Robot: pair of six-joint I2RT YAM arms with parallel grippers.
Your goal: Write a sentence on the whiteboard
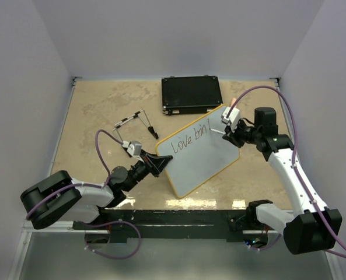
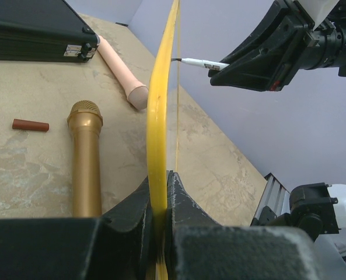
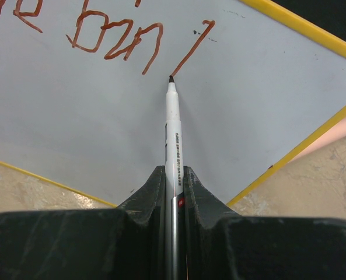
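The whiteboard (image 1: 205,156), pale with a yellow frame, is held tilted above the table. My left gripper (image 1: 165,164) is shut on its left edge; in the left wrist view the frame (image 2: 158,111) runs edge-on between the jaws of that gripper (image 2: 161,178). My right gripper (image 1: 227,135) is shut on a white marker (image 3: 173,134), whose tip touches the board face (image 3: 73,116) at the foot of a slanted stroke. The sentence (image 1: 190,139) reads "Love bin" in reddish cursive (image 3: 117,44). The right gripper (image 3: 173,170) clamps the marker barrel.
A black case (image 1: 191,94) lies at the back of the table. Behind the board lie a gold microphone (image 2: 85,157), a pink cylinder (image 2: 123,73) and a small red-brown cap (image 2: 30,125). Thin black-and-white rods (image 1: 135,119) lie left of the board.
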